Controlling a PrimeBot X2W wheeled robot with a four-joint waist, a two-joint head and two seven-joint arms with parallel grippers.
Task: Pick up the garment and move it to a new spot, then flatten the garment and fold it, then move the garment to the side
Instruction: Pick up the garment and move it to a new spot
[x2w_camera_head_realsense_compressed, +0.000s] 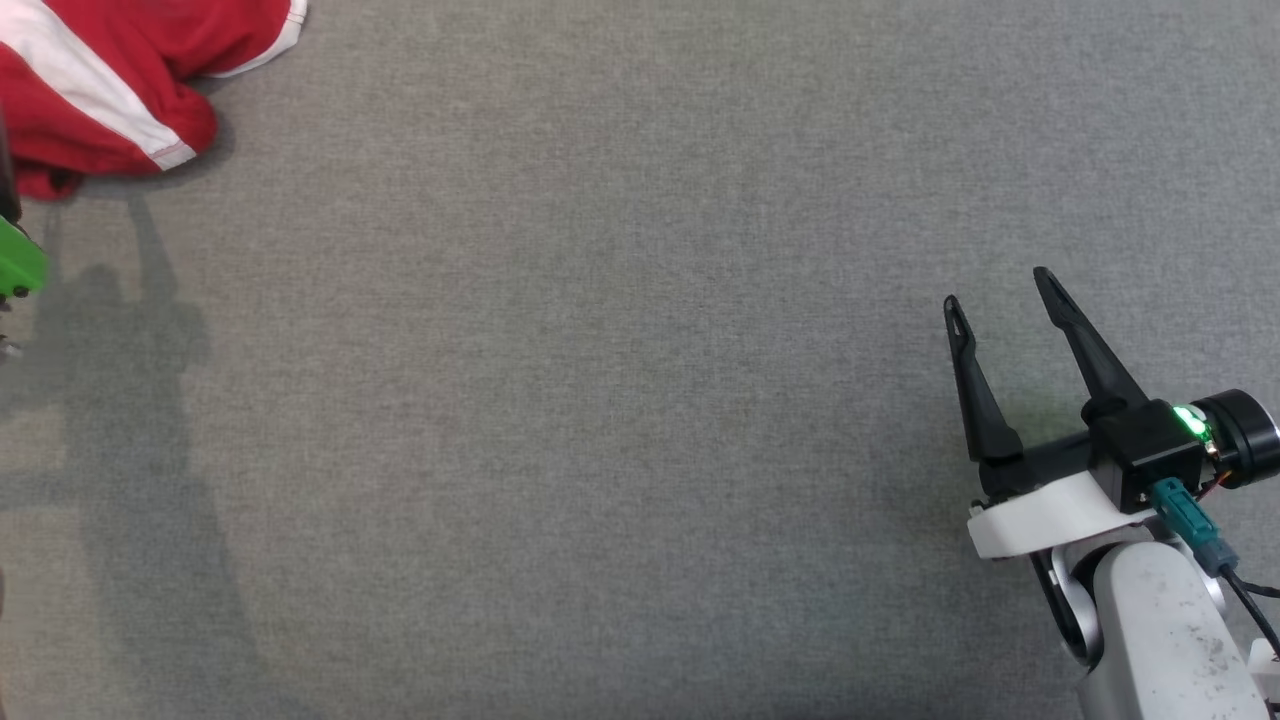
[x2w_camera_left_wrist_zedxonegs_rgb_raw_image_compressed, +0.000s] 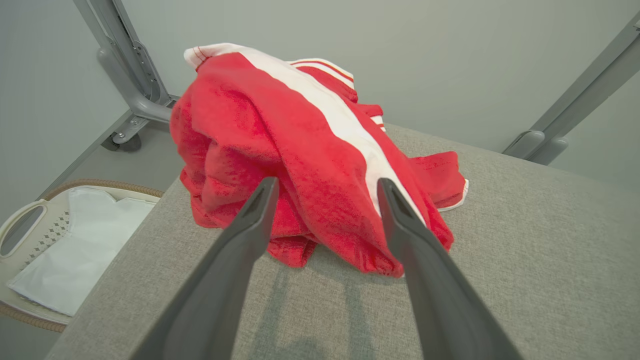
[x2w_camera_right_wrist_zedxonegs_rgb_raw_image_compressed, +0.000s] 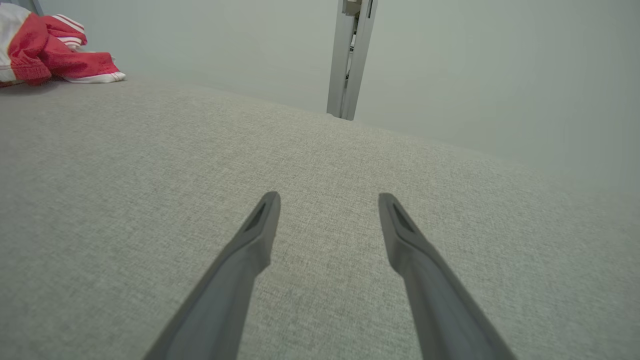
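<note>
The garment (x2w_camera_head_realsense_compressed: 110, 80) is a red piece with white stripes, crumpled in a heap at the table's far left corner. In the left wrist view the garment (x2w_camera_left_wrist_zedxonegs_rgb_raw_image_compressed: 300, 155) rises right in front of my left gripper (x2w_camera_left_wrist_zedxonegs_rgb_raw_image_compressed: 327, 186), whose fingers stand open just short of the cloth with nothing between them. It shows small at the upper left of the right wrist view as a red heap (x2w_camera_right_wrist_zedxonegs_rgb_raw_image_compressed: 50, 55). My right gripper (x2w_camera_head_realsense_compressed: 1000, 285) hovers open over bare table at the lower right, far from the garment, and its own view shows the open right gripper (x2w_camera_right_wrist_zedxonegs_rgb_raw_image_compressed: 329, 199) with nothing between the fingers.
The grey fabric table (x2w_camera_head_realsense_compressed: 620, 400) spreads wide between the two arms. A white laundry basket (x2w_camera_left_wrist_zedxonegs_rgb_raw_image_compressed: 55, 240) holding white cloth sits on the floor beyond the table's left edge. Grey metal frame legs (x2w_camera_left_wrist_zedxonegs_rgb_raw_image_compressed: 130, 75) stand behind the table.
</note>
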